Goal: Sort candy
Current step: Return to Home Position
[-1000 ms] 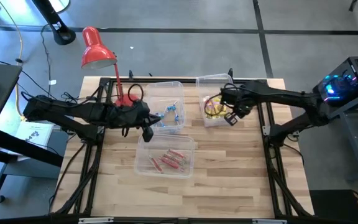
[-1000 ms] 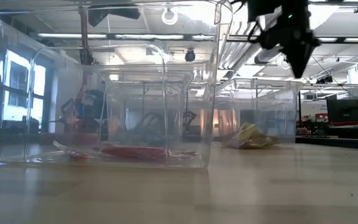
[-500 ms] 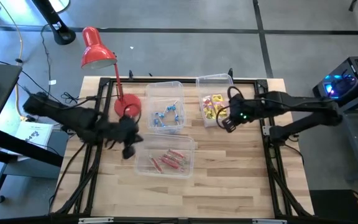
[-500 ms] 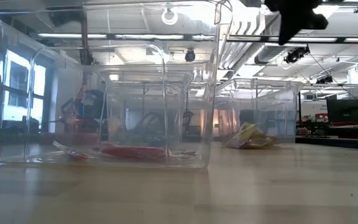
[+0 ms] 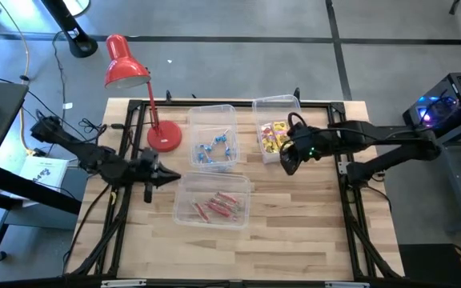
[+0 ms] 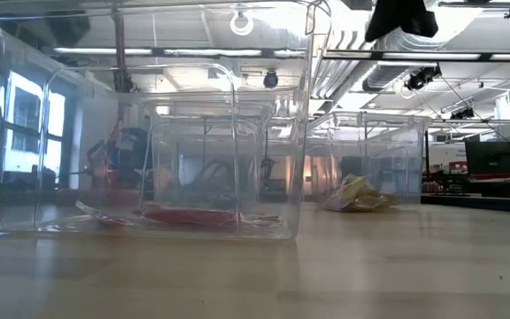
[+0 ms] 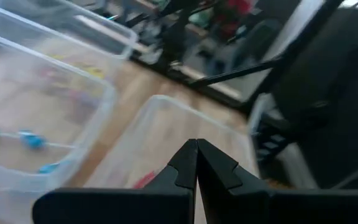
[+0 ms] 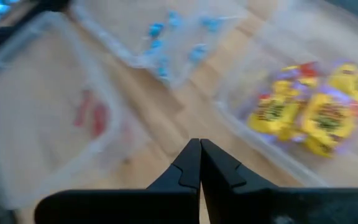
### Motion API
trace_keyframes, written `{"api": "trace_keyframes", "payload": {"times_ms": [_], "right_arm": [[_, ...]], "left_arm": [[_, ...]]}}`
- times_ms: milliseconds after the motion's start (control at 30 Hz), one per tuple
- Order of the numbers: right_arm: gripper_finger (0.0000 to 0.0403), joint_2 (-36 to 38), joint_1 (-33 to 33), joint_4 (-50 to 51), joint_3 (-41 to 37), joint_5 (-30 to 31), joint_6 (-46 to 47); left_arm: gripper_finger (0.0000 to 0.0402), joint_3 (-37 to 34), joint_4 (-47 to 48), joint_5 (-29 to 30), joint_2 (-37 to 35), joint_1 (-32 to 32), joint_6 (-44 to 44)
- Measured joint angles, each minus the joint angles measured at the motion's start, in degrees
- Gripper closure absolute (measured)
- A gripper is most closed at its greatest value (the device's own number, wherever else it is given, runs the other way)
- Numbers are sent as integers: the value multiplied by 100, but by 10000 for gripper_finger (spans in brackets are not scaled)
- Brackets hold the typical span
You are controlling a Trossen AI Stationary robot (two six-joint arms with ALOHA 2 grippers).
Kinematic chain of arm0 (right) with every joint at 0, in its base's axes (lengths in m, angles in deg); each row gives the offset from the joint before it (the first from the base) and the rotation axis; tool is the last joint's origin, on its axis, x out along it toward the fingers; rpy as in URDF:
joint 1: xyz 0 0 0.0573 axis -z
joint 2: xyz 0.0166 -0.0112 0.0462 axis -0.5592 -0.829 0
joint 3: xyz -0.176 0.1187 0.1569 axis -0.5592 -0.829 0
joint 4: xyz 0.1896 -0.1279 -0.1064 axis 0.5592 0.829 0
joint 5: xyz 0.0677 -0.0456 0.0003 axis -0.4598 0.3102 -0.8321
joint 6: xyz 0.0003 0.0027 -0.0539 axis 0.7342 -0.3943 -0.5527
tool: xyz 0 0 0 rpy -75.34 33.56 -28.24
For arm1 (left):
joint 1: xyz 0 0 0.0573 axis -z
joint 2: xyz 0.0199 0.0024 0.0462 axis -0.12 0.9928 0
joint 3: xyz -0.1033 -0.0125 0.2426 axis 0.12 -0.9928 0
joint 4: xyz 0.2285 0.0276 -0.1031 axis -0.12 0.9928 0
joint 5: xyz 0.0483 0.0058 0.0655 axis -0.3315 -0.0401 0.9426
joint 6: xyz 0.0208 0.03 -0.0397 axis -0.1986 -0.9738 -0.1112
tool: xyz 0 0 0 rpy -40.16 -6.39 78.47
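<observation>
Since both arms have backed off the bins over the last second, sorting looks finished. Now the left claw [image 5: 169,178] sits over the left side of the desk [image 5: 302,240], just beside the near bin [image 5: 181,214], with its fingers pressed together and nothing held. Meanwhile the right claw [image 5: 288,166] has slid off the right bin [image 5: 276,99] to bare desk beside it, also closed and empty. All the candy is binned: red sticks [image 5: 218,206] in the near bin, blue pieces [image 5: 217,149] in the middle bin [image 5: 211,107], yellow packets [image 5: 274,137] in the right bin. No loose candy shows on the desk. My read: only the retreat to rest pose remains.
</observation>
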Motion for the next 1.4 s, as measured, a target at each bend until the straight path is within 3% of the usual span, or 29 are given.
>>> {"api": "trace_keyframes", "payload": {"times_ms": [133, 267, 533, 633, 767, 933, 1233, 1333, 1400], "right_arm": [[403, -134, -120, -368, 2, -587, 179], [403, -588, -552, -391, 0, -557, 429], [403, -1157, -1116, -1305, 0, -281, 985], [403, -1117, -1107, -1326, 0, -200, 1273], [403, -882, -1019, -1364, 0, 73, 1459], [403, -517, -956, -1402, 0, 512, 1597], [403, -97, -1376, -388, 0, 1483, 2341], [403, -95, -1562, 18, -46, 1516, 2685], [403, 17, -1619, -341, -344, 1335, 2671]], "left_arm": [[401, -784, -592, -424, -352, -154, 384], [401, -1081, -585, -526, -618, -93, 511], [401, -1274, -779, -204, -1191, -365, -924], [401, -1678, -1518, -452, -1420, -716, -1367], [401, -2277, -2618, -1456, -1703, -1275, -1509], [401, -2778, -2689, -2323, -2052, -1739, -1184], [402, -3331, -2839, -2899, -2562, -2148, -709], [402, -3331, -2864, -2901, -2578, -2251, -641], [402, -3331, -2854, -2725, -2573, -2307, -574]]}}
